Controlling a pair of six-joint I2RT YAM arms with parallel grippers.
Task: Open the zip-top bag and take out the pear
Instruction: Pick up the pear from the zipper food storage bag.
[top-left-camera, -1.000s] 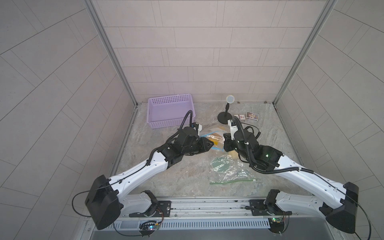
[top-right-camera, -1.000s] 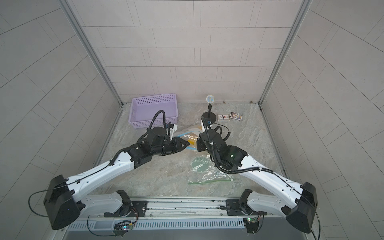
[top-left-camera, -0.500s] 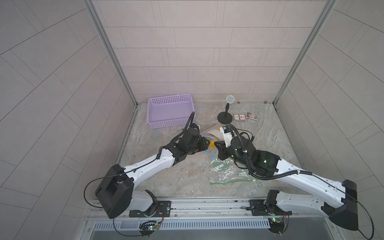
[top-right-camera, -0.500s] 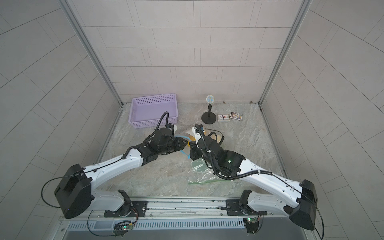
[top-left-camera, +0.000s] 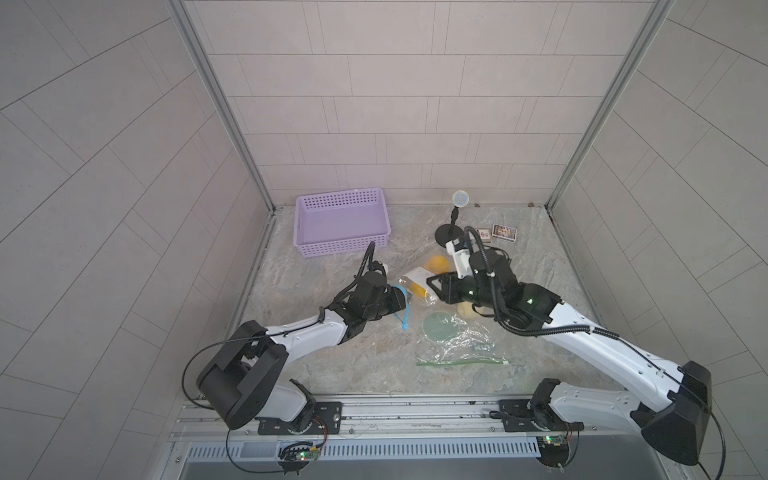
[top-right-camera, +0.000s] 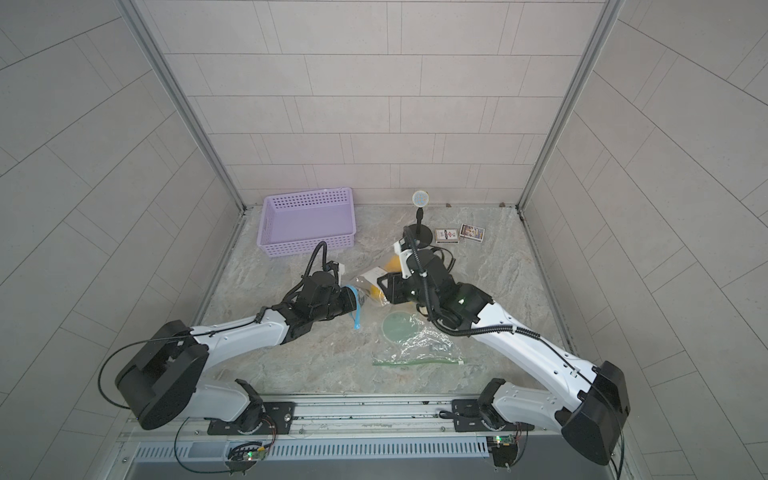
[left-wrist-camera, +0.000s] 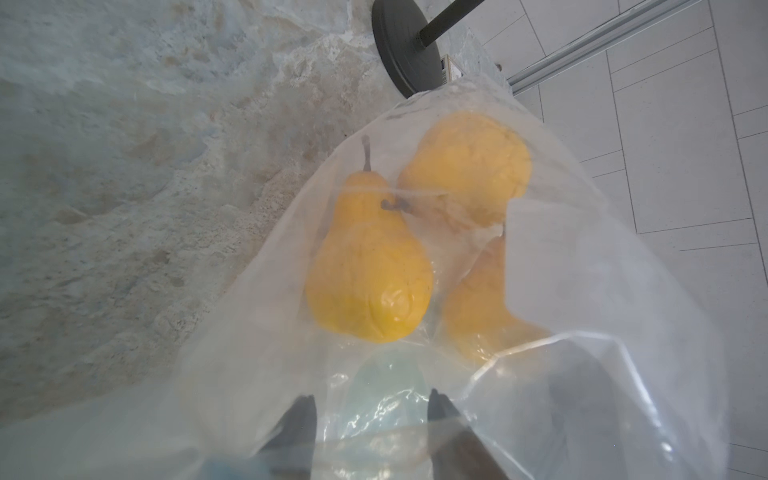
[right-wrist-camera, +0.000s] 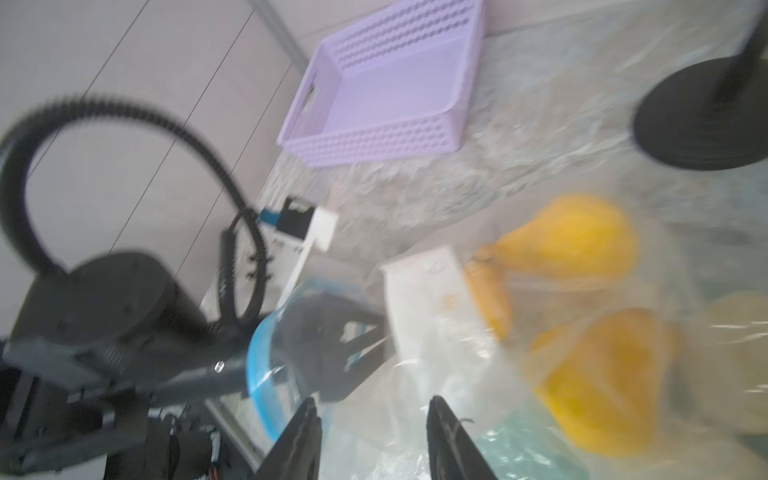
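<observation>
The zip-top bag (top-left-camera: 417, 277) is thin, clear, crinkly plastic with a blue zip strip (top-left-camera: 402, 316) along its mouth. It lies on the rough, stone-look table (top-left-camera: 332, 361), between the 2 arms. There are 3 yellow pears in it, all behind the plastic. The closest pear (left-wrist-camera: 368, 274) is smooth, fat at the bottom and thin at the top, with a little brown stem.

The left claw (left-wrist-camera: 372, 405) has its 2 black fingers spread apart. The blue mouth of the bag loops around it, so it pokes into the bag. The closest pear lies just ahead of its tips and does not touch them. The right claw (right-wrist-camera: 374, 405) is spread apart too. It comes at the bag from the other side, with the pears just past its tips.

Toward the back wall sit a light purple plastic basket (top-left-camera: 340, 248) full of small holes, a black stand (top-left-camera: 450, 237) with a round flat foot, and 2 small flat boxes (top-left-camera: 504, 232). Nearer the front lies a second clear bag (top-left-camera: 465, 347) with a green zip and a round green disc (top-left-camera: 441, 325) inside.
</observation>
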